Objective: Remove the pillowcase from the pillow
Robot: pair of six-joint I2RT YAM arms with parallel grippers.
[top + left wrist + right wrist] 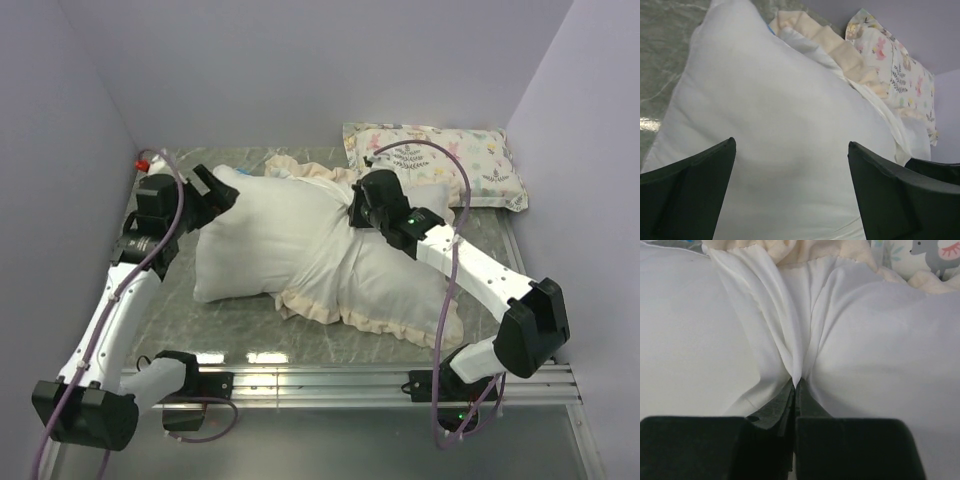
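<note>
— Pillowcase (390,280), position?
— Lies on the table (230,325), right of centre, white inner side outward. Cream ruffled border (340,315) along the near edge, more of it bunched at the far side. Covers only the right part of the pillow.
— Pillow (250,240)?
— Sticks out of the case toward the left, plain white, bare over roughly its left half. Rests flat on the table. Not yet free of the case.
— Right gripper (357,207)?
— Sits at the narrow waist where the case meets the bare pillow. Pinched tight on a gathered fold of the pillowcase's white fabric. Confirmed in the right wrist view: pleats running straight down into the closed fingertips, ruffle just beyond.
— Left gripper (215,190)?
— Spread wide, holding nothing. Hangs at the pillow's far left corner. In the left wrist view, fingers (695,185) well apart, white pillow surface filling the gap and rising beyond. Contact with the pillow: cannot tell.
— Anything else on the table?
— Small printed pillow (450,160) at the far right corner, close behind the case, clear of both grippers. Red item (145,160) at the far left corner is part of the left arm.
</note>
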